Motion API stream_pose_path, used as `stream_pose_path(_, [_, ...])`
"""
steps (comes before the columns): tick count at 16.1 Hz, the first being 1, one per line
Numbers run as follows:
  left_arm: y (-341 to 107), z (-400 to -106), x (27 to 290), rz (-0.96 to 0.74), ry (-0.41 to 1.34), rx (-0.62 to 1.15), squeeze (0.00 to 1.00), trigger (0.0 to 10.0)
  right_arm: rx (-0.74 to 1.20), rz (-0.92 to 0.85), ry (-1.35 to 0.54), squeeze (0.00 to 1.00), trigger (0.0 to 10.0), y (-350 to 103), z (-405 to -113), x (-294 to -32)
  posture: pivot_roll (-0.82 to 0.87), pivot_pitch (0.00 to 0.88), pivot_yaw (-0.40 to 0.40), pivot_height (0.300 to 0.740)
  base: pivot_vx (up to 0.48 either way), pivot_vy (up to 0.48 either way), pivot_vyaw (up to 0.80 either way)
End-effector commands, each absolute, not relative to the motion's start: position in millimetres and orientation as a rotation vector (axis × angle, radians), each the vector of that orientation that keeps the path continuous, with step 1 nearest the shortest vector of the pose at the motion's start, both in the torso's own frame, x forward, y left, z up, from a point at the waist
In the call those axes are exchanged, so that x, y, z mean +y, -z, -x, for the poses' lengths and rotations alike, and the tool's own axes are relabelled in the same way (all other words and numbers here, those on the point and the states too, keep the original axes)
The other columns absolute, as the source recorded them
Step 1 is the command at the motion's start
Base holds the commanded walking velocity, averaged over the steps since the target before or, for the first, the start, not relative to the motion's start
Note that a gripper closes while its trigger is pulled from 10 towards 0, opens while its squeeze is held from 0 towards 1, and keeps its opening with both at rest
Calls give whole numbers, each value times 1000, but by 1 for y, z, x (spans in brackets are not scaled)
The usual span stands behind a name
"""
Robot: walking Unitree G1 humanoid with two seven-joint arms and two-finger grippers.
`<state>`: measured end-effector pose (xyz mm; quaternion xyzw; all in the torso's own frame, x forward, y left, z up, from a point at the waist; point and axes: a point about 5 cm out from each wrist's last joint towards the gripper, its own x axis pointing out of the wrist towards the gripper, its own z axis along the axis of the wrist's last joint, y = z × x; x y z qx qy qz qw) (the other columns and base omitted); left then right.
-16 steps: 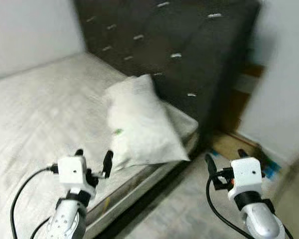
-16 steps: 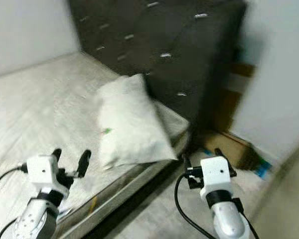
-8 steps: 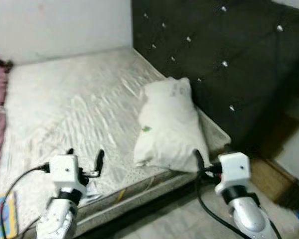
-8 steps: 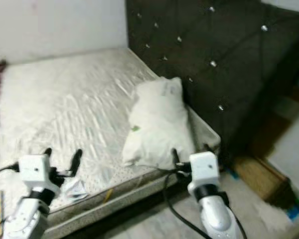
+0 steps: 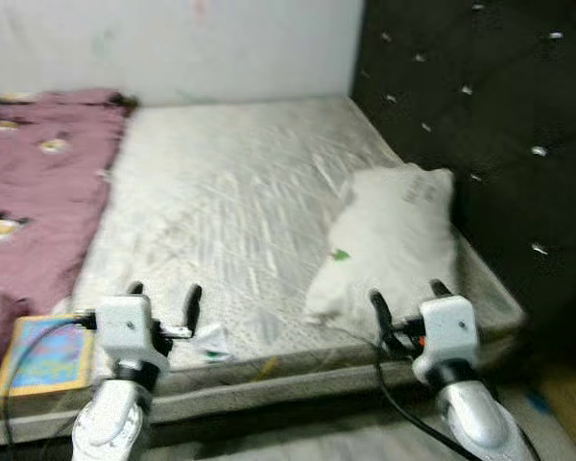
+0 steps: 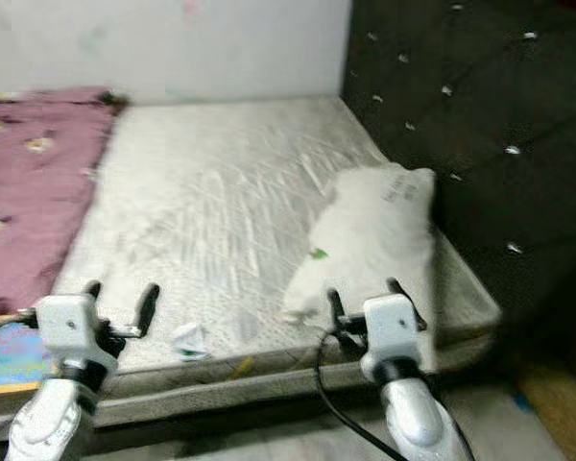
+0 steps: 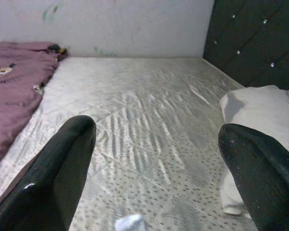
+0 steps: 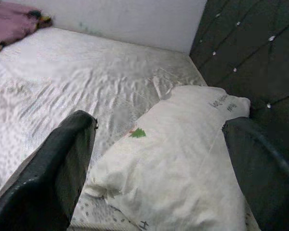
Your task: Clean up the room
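Both grippers, left (image 5: 163,303) and right (image 5: 408,300), hover spread and empty at the mattress (image 5: 240,206) edge, where a slow, low reach should secure the crumpled wrapper (image 5: 211,341) just beside the left one.

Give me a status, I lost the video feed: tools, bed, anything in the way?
Left tool and right tool open, empty, at bed edge. Pillow by headboard; crumpled scrap and book near edge, purple blanket on the left. Nothing blocking.

A bare mattress (image 5: 240,202) is set against a pale wall (image 5: 173,48) — backed by a dark tufted headboard (image 5: 490,106).
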<state>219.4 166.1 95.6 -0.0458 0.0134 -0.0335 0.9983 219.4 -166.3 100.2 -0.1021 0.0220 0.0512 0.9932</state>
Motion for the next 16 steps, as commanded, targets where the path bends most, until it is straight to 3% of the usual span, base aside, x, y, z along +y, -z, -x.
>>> stream_pose_path(1, [-98, -219, 166, 85, 86, 18, 0, 10000, 33, 196, -100, 0, 10000, -103, -220, -166, -10, 38, -30, 740, 0, 0, 800])
stream_pose_path(4, [-100, -219, 164, 83, 108, 10, 0, 10000, 33, 190, -105, 0, 10000, -102, -221, -165, -9, 44, -29, 740, 0, 0, 800])
stream_pose_path(16, [-99, -217, 160, 91, 144, 10, 0, 10000, 44, 186, -126, 0, 10000, -99, -221, -164, -9, 46, -36, 740, 66, 0, 0])
